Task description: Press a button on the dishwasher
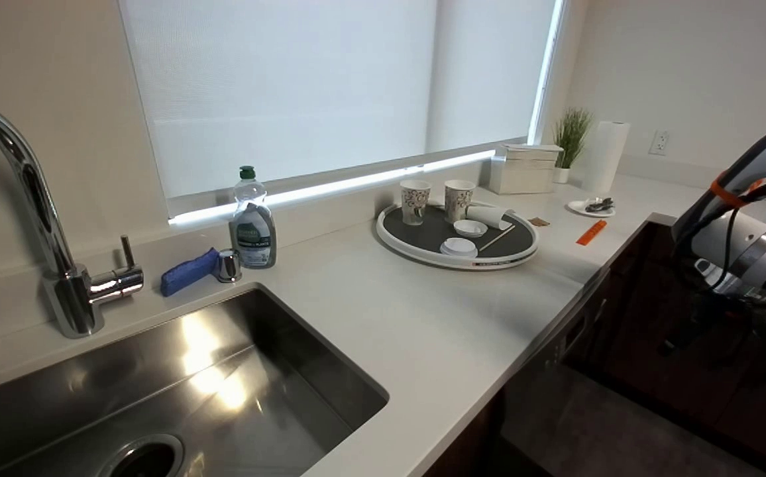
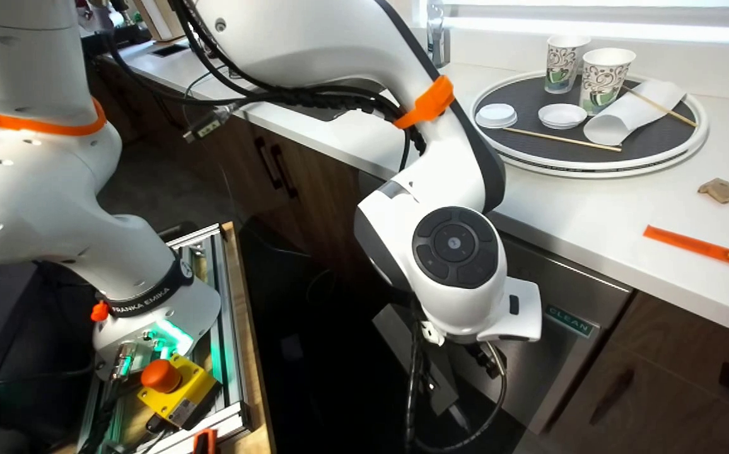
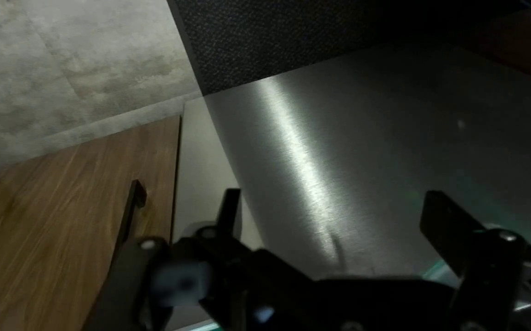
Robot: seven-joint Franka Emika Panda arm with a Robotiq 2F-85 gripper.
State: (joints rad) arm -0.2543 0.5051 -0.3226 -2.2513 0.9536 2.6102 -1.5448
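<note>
The dishwasher's brushed steel front (image 2: 531, 378) is set under the white counter, with a green CLEAN label (image 2: 568, 320) on it. Its front (image 1: 542, 391) looks dark in an exterior view. In the wrist view the steel door (image 3: 362, 151) fills the middle and right, with a bright reflection. My gripper (image 3: 333, 204) is open and empty, its two black fingers wide apart in front of the steel. It hangs below counter height; I cannot tell whether it touches the door. The dark gripper (image 1: 678, 338) also shows in an exterior view. No button shows clearly; the arm hides part of the front.
The white counter edge (image 2: 598, 271) overhangs the front. A wooden cabinet (image 3: 86, 207) with a black handle (image 3: 130, 211) adjoins it. On the counter are a round tray (image 1: 416, 255) with cups, an orange level (image 2: 705, 247) and the sink (image 1: 270, 371). Cables hang around the wrist.
</note>
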